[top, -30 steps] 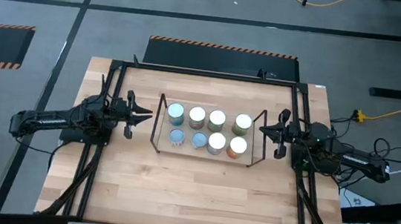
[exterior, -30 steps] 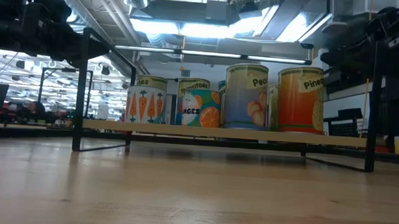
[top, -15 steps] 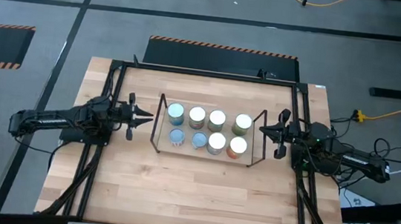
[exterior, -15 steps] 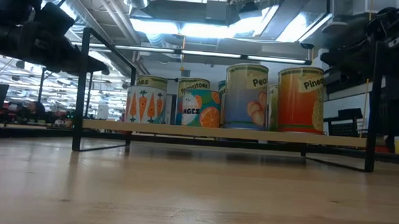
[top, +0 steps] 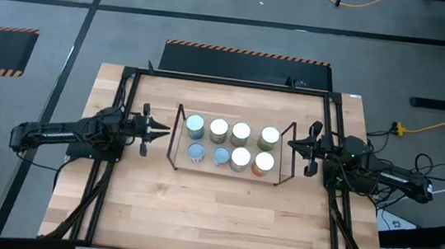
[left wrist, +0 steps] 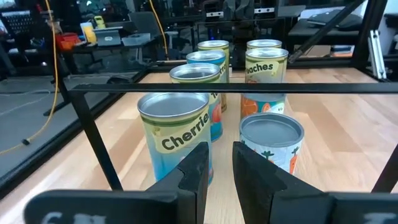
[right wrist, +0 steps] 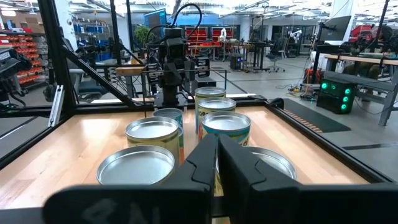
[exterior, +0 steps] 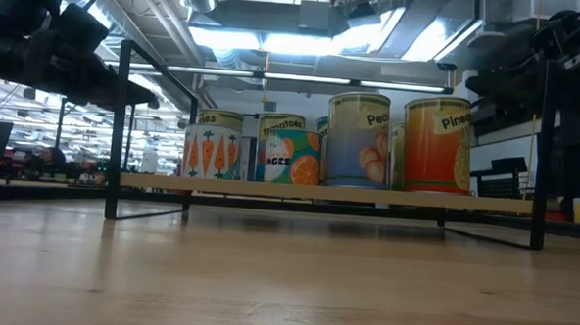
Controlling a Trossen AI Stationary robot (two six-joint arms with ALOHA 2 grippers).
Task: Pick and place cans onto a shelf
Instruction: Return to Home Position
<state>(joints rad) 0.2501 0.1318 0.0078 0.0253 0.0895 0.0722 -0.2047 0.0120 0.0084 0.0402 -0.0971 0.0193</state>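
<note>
Bare wood table (top: 197,213) up front, then the shelf (top: 174,140). All eight cans (top: 240,157) sit on the shelf in two rows of four. In the front row, the carrot can (exterior: 212,151) is at the shelf's left end and the pineapple can (exterior: 436,144) at its right end. The left gripper (top: 159,130) hangs just off the shelf's left end, with a narrow gap between its fingers and nothing in it. The right gripper (top: 293,144) is just off the right end, fingers pinched together, empty. The cherries can (left wrist: 177,134) is at the left end of the back row.

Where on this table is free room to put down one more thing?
Free: the wide bare table strip below the shelf in the high view. Crowded: the shelf holds eight cans, with the left gripper and right gripper at its ends.
</note>
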